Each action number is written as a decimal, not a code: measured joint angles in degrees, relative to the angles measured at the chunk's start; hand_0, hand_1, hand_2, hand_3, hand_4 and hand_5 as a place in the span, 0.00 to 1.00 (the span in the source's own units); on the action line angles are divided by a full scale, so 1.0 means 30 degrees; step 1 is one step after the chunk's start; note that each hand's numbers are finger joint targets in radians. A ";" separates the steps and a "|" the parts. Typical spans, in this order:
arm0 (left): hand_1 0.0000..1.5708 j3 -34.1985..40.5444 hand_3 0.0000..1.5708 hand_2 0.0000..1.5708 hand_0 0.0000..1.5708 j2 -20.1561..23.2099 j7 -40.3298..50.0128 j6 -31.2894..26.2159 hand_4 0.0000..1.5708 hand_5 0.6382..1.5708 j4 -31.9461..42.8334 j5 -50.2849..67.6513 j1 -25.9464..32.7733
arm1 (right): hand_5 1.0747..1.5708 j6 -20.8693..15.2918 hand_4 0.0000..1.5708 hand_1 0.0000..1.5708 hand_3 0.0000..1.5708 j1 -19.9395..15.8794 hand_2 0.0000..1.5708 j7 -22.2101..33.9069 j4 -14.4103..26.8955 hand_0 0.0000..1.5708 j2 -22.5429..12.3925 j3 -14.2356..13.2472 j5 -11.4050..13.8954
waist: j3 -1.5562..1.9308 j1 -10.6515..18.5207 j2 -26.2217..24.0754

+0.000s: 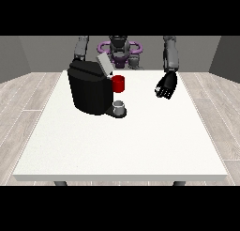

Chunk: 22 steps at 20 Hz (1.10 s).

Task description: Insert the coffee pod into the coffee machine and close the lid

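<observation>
**Black coffee machine with its lid up**

Black and boxy, the coffee machine [89,91] sits on the big white surface [126,145], towards the view's left. Its grey lid [104,65] is tipped up. A red thing at the machine [118,83] sticks out at its front. Below it, a small grey thing [119,105] rests on the machine's dark base; I cannot tell if it is the pod. The black hand at the view's right [166,87] hangs over the surface, well apart from the machine, its fingers curled and holding nothing. The other hand does not show.
</observation>
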 measured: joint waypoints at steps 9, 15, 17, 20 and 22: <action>0.92 0.0889 0.86 0.91 0.92 -0.1087 -0.1273 -0.0953 0.34 1.00 0.0111 0.0882 -0.0912 | 1.00 -0.1137 0.00 0.00 0.00 0.0162 0.00 0.0095 0.1305 0.00 0.0118 -0.0143 0.0862 | -0.0008 0.0601 -0.1037; 0.89 0.0996 0.85 0.89 0.89 -0.1333 -0.0577 -0.3281 0.34 1.00 -0.0458 0.1122 -0.1969 | 1.00 -0.0962 0.00 0.00 0.00 0.0494 0.00 -0.0566 0.2633 0.00 0.0012 -0.0360 0.0836 | 0.0001 0.0866 -0.2249; 0.91 0.0996 0.85 0.89 0.91 -0.1335 -0.0374 -0.4139 0.35 1.00 -0.0650 0.1177 -0.2480 | 1.00 -0.0959 0.00 0.00 0.00 0.0339 0.00 -0.0349 0.2818 0.00 0.0092 -0.0371 0.0822 | -0.0001 0.0886 -0.2622; 0.85 0.1181 0.84 0.86 0.85 -0.1224 0.0011 -0.5240 0.38 1.00 -0.0911 0.1354 -0.3459 | 1.00 -0.0612 0.00 0.00 0.00 0.0236 0.00 -0.0208 0.2894 0.00 -0.0064 -0.0411 0.0695 | 0.0002 0.0608 -0.3039; 0.85 0.1238 0.84 0.86 0.85 -0.1456 0.0584 -0.5700 0.38 1.00 -0.1081 0.1356 -0.4066 | 1.00 -0.0708 0.00 0.00 0.00 0.0032 0.00 -0.0020 0.2880 0.00 0.0090 -0.0347 0.0741 | 0.0000 0.0454 -0.3201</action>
